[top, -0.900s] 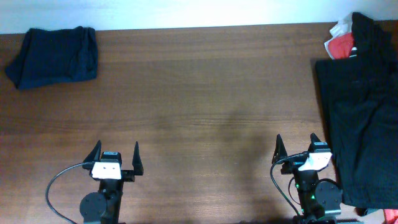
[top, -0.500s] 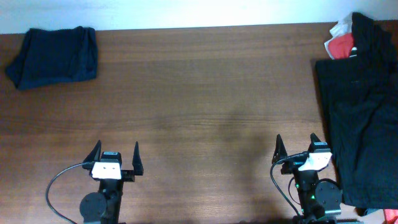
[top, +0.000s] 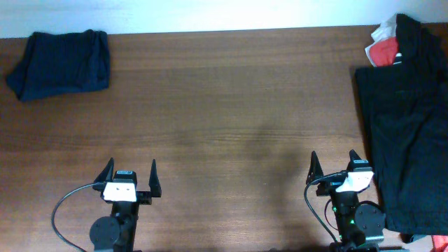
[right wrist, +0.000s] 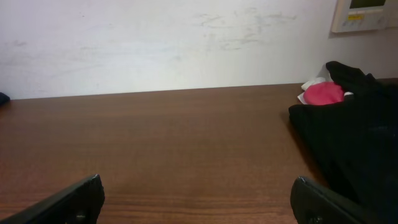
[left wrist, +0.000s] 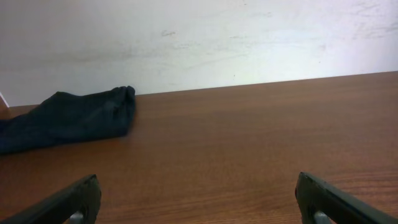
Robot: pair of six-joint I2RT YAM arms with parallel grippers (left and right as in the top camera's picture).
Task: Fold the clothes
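Note:
A pile of black clothes lies along the table's right edge; it also shows in the right wrist view. A red-and-white piece peeks out at its far end, seen too in the right wrist view. A folded dark navy piece lies at the far left corner, also in the left wrist view. My left gripper is open and empty near the front edge, its jaws wide apart. My right gripper is open and empty just left of the black pile.
The brown wooden table stretches between the two cloth piles. A white wall runs behind its far edge, with a wall-mounted box at the upper right.

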